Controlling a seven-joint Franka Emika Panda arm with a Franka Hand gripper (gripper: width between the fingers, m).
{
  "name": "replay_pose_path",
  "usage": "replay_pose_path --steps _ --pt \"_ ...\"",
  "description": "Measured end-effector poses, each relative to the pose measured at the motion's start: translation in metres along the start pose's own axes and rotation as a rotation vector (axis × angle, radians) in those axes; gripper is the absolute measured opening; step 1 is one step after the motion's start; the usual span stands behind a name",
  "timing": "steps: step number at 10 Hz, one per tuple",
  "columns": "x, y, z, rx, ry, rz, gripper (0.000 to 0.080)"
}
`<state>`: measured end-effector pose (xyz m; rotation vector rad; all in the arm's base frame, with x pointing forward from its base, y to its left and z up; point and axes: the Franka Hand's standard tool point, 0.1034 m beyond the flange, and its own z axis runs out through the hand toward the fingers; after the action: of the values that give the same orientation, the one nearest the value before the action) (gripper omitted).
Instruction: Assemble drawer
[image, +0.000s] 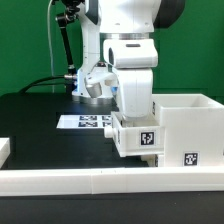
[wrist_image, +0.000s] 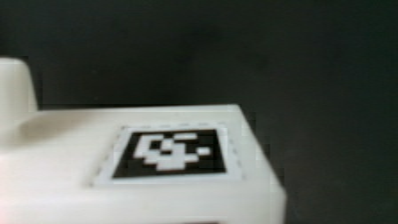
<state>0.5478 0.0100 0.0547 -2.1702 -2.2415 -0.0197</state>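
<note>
My gripper (image: 134, 116) reaches down at the middle of the exterior view, onto a small white drawer tray (image: 139, 137) that bears a black-and-white tag. It appears shut on this tray, though the tray and the hand hide the fingertips. The tray sits against the left side of the large white drawer housing (image: 188, 128), which stands at the exterior view's right and shows a tag on its front. In the wrist view the tray (wrist_image: 107, 190) fills the lower part, very close and blurred, with its tag (wrist_image: 169, 150) facing the camera. A second tray is partly in view, low in the housing beneath the first.
The marker board (image: 84, 122) lies flat on the black table behind and left of the tray. A long low white rail (image: 90, 181) runs along the front. A white piece (image: 4, 150) shows at the far left edge. A green wall stands behind.
</note>
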Motion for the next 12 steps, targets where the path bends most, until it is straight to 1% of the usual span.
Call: replay_pose_path --steps 7,8,9,10,11,12 --pt "0.0 0.001 0.0 -0.001 0.001 0.007 0.0042" --pt "0.0 0.0 -0.003 0.015 -0.002 0.008 0.0112" --pt "0.002 0.004 -0.01 0.028 -0.006 0.006 0.0312" --pt "0.004 0.008 -0.021 0.038 -0.011 0.003 0.0459" --pt "0.001 0.01 -0.03 0.044 -0.017 0.005 0.0459" --pt "-0.003 0.011 -0.039 0.042 -0.023 0.009 0.0601"
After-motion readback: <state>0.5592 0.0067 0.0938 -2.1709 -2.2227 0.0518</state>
